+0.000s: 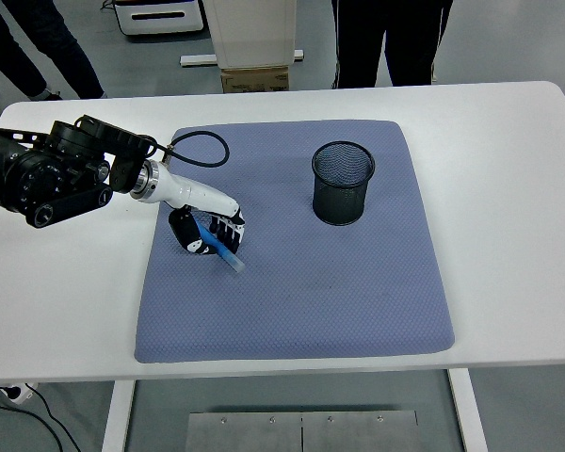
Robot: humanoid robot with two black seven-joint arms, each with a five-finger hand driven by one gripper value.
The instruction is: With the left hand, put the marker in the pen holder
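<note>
Head view: our left hand [207, 233] curls around the blue marker [225, 250], whose loose low grip could slip before the mesh pen holder [343, 183] to its right.

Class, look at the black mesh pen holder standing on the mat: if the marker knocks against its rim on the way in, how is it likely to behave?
The pen holder is open wire mesh and looks empty, so it is probably light and may slide or tip. It stands taller than it is wide, which adds to the tipping risk. The textured blue mat probably gives some grip against sliding. The left hand holds the marker.
</note>
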